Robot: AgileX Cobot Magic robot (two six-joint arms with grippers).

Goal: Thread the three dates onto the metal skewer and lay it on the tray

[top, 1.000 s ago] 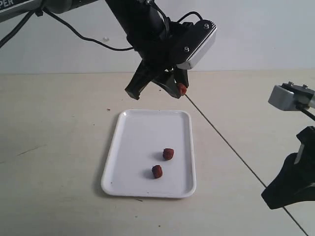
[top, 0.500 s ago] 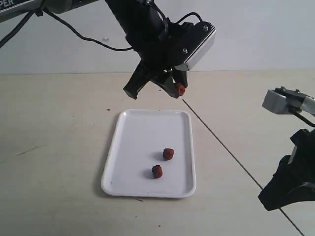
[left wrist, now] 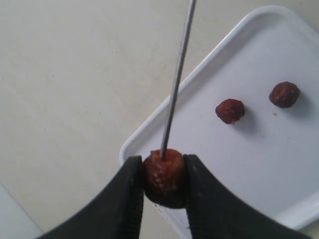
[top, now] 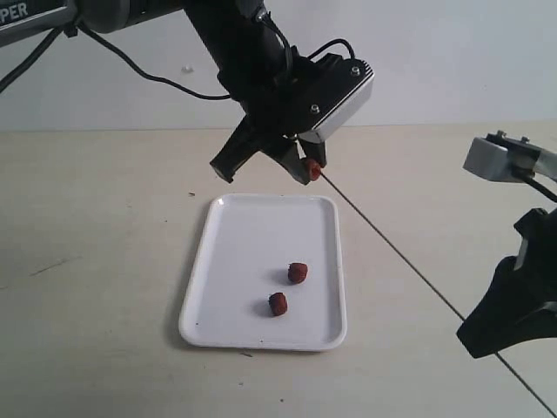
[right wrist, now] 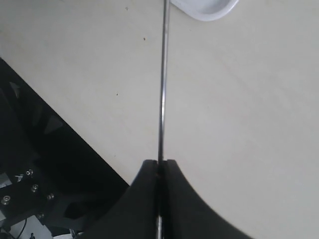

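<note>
One date (left wrist: 164,175) is pinched between the black fingers of my left gripper (top: 311,168), held in the air above the tray's far edge. The thin metal skewer (top: 392,248) runs from that date (top: 312,165) down to my right gripper (right wrist: 160,162), which is shut partway along it. The skewer's tip (left wrist: 163,153) enters the held date. The skewer (right wrist: 162,79) reaches away from the right jaws toward the tray's corner (right wrist: 204,9). Two other dates (top: 298,273) (top: 278,303) lie on the white tray (top: 244,261); the left wrist view also shows them (left wrist: 230,110) (left wrist: 284,94).
The tray's rim (left wrist: 149,134) sits on a pale beige table (top: 96,261). The table's edge and dark robot base (right wrist: 45,189) show beside the right gripper. A black cable (top: 148,70) hangs from the left arm at the back.
My left gripper with the date has shifted slightly left and down. The right arm has shifted a little, and the skewer's tip now sits in the date.
</note>
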